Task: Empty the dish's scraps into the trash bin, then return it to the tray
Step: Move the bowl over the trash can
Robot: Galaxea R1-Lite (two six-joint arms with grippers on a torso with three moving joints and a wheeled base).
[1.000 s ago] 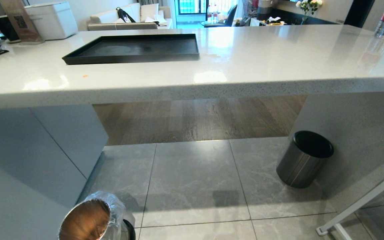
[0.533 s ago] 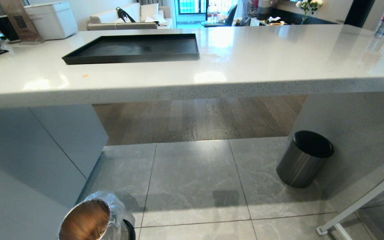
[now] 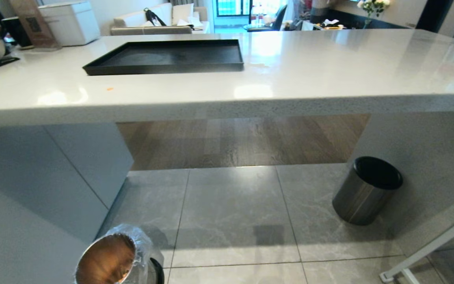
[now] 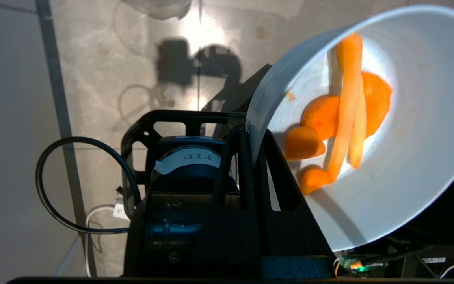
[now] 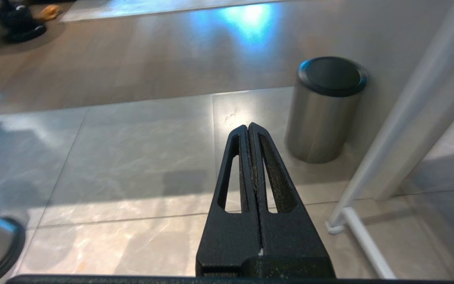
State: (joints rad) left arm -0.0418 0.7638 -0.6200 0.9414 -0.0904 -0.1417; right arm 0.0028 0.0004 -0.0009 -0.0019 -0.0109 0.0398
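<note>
In the left wrist view my left gripper (image 4: 252, 136) is shut on the rim of the dish (image 4: 416, 165), a pale bowl held tilted above the tiled floor. Orange chunks and pale sticks, the scraps (image 4: 341, 114), lie inside it. The trash bin (image 3: 110, 258), shiny metal with a crinkly clear liner and brownish inside, stands on the floor at the lower left of the head view. The black tray (image 3: 164, 69) lies bare on the white counter. My right gripper (image 5: 248, 128) hangs shut over the floor, holding nothing. Neither arm shows in the head view.
A dark-grey bin with a black rim (image 3: 365, 189) stands on the floor under the counter's right side. A white frame leg (image 3: 428, 248) crosses the lower right. A small orange crumb (image 3: 110, 89) lies on the counter (image 3: 309, 67). Boxes and appliances crowd its far left.
The whole head view has shifted a little to the right and down, so the camera has moved. The tray and both bins keep their places.
</note>
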